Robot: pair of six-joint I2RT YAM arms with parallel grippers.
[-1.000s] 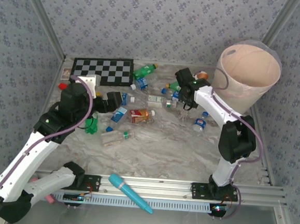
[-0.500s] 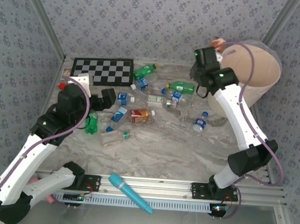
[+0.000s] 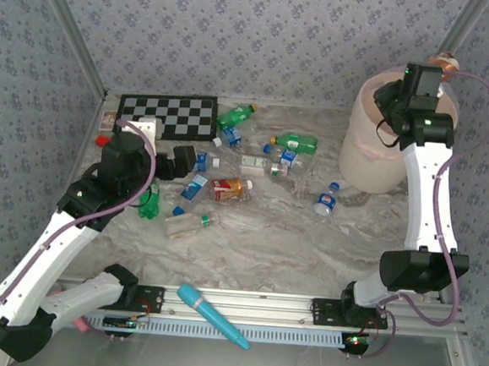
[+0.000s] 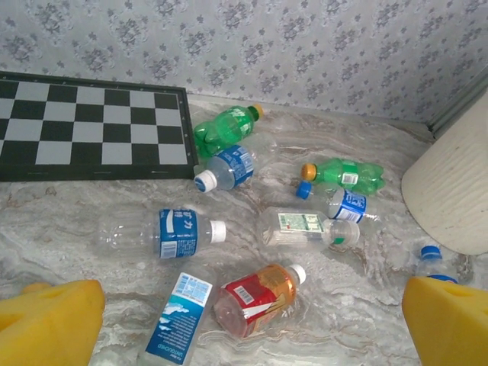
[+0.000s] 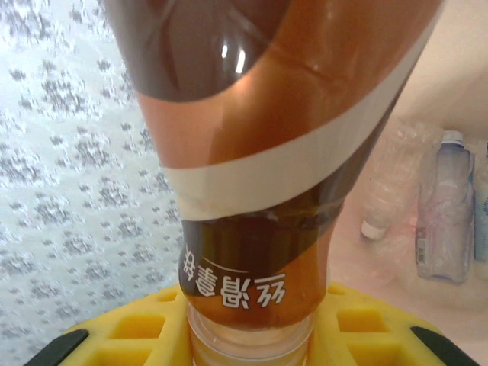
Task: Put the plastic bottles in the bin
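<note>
The bottle with the brown and orange label point(image 5: 252, 152) is pinched at its narrow end between the yellow pads point(image 5: 358, 316) of my right gripper point(image 3: 428, 72), which is closed tight on it and held above the open mouth of the bin point(image 3: 359, 150). It has not been let go, so it does not count yet. Past it, in the right wrist view, I can see down into the bin: a clear bottle point(image 5: 444, 206) lies against the wall with another pale, white-capped one point(image 5: 379, 200) beside it, so at least two are in — I cannot tell how many more lie below them.

Most of the work is left, as I judge it. On the marble table point(image 3: 307, 247) some ten or eleven bottles lie scattered between the checkerboard point(image 3: 167, 115) and the bin: a green bottle point(image 3: 235, 114) by the board's corner, another green one point(image 3: 296, 141) nearer the bin, a red-labelled bottle point(image 3: 230, 189) in the middle, several blue-labelled ones around it, and a small blue-capped bottle point(image 3: 326, 200) close to the bin's foot.

My left gripper point(image 3: 182, 163) hangs high over the left side of that scatter with its jaws spread wide and nothing between them — no bottle picked there yet. The teal microphone point(image 3: 211, 314) on the near rail is not mine to move.
</note>
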